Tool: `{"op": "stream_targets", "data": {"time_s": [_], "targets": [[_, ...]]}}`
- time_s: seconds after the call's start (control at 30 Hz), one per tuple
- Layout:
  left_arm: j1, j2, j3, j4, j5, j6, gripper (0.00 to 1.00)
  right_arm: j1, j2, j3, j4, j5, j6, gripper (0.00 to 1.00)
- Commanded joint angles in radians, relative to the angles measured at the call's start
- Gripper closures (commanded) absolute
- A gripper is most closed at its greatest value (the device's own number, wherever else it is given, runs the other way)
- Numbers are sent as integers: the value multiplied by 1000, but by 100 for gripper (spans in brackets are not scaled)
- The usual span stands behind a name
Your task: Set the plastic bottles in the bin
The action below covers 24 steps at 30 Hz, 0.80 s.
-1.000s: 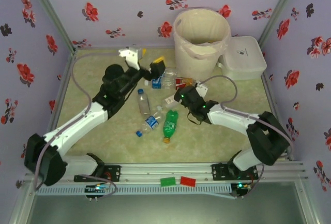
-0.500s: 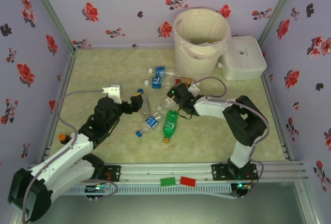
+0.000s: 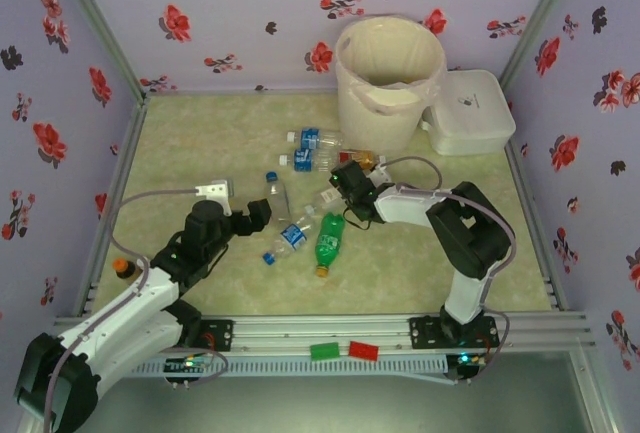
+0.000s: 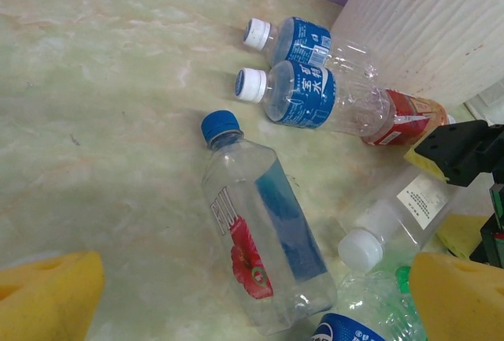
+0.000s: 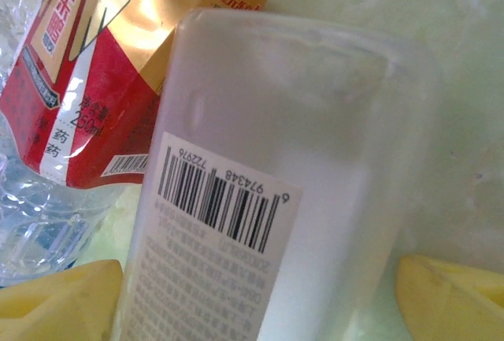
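Bottle (image 5: 315, 144) of frosted plastic, boxy, lies on marbled table (image 5: 441, 10).

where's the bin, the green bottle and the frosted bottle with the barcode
bin (image 3: 372, 123), top external view, on its cream front wall
green bottle (image 3: 329, 236), top external view, on the middle of its body
frosted bottle (image 5: 228, 199), right wrist view, on its barcode label
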Motion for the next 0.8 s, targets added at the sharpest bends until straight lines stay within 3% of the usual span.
{"op": "stream_targets", "data": {"time_s": [0.0,0.57,0.77], "targets": [[9,-14,-5,-15,-14,-20,0,-24,106,-26,138,-32,76,12],[10,-16,9,-47,-14,-34,0,-103,72,-169,276,-25,129,36],[10,-7,13,-45,-14,-45,0,-122,69,-246,455,-29,166,47]]}}
